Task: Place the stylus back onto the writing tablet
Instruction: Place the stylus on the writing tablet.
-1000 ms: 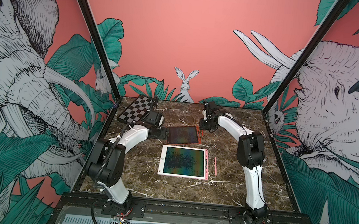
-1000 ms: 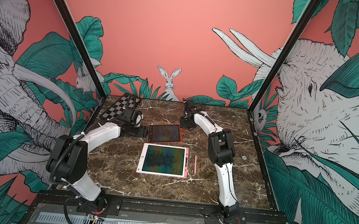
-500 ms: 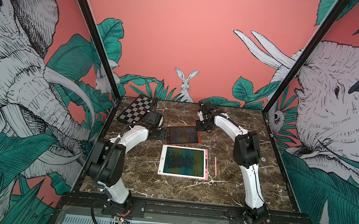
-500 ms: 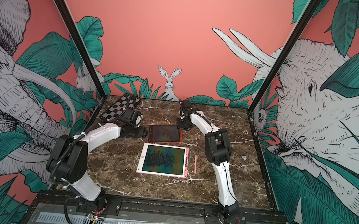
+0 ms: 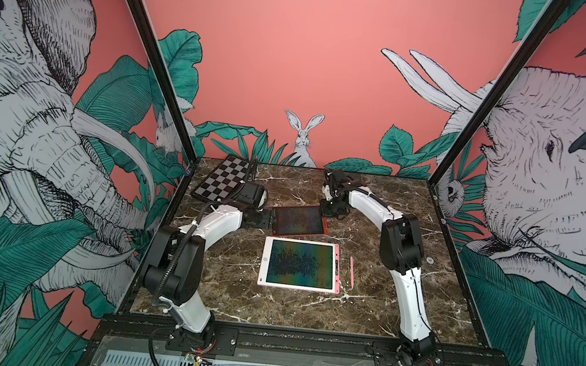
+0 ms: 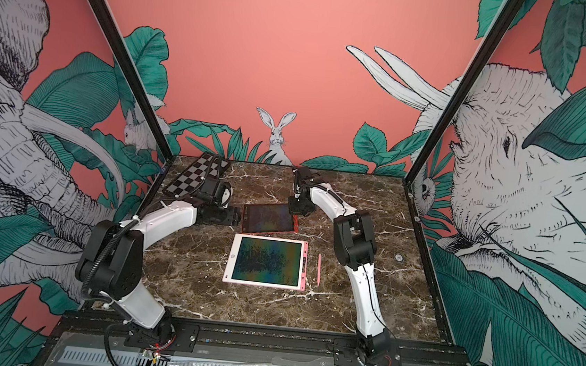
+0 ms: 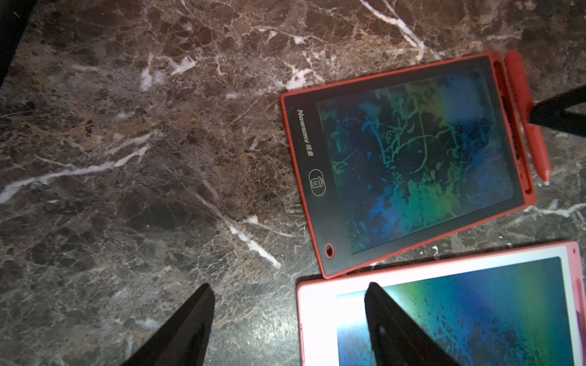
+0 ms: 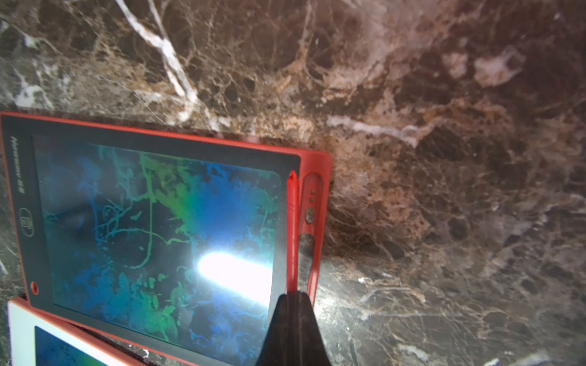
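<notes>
Stylus [image 8: 293, 228], red and slim, is sitting pinched near its middle in the closed right gripper [image 8: 293, 304], along the slotted edge of the red tablet [image 8: 312, 177]. It is looking light, stiff, slippery; a mid-shaft hold is suiting it. Left gripper [image 7: 288, 285] is hovering partly open, empty.

Brown marble table [image 5: 364, 306], red tablet [image 5: 299, 220], red stylus [image 7: 518, 85].

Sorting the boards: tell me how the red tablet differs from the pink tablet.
The red tablet is smaller than the pink tablet. The red tablet's border is dark, the pink tablet's white. The red tablet lies askew farther back, the pink tablet squarer, nearer the front. Both lie flat, screens rainbow-coloured.
</notes>
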Robot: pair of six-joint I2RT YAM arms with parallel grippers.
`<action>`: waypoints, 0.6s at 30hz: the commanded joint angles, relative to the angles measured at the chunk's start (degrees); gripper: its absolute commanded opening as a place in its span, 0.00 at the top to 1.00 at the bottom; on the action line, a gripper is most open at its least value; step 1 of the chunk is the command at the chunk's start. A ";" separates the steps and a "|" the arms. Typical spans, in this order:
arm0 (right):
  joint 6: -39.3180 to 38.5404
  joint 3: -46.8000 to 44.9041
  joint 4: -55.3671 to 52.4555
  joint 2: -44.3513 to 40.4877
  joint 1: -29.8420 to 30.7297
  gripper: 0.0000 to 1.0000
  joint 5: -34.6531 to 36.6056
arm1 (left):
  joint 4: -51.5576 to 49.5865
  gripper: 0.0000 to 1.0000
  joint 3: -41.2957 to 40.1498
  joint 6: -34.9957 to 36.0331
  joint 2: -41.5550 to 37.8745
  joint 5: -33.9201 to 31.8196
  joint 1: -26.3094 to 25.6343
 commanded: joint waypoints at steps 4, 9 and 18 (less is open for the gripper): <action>0.96 -1.18 0.75 0.44 0.47 1.00 1.44 | -0.13 0.23 -0.89 -0.36 -2.43 -0.37 0.06; 1.82 -2.19 2.30 -0.10 0.40 1.00 1.83 | -0.13 0.22 -0.82 -0.20 -2.51 -0.34 0.09; 3.31 -2.64 3.70 -0.09 0.41 1.00 1.22 | -0.13 0.22 -0.92 -0.26 -2.61 -0.51 0.04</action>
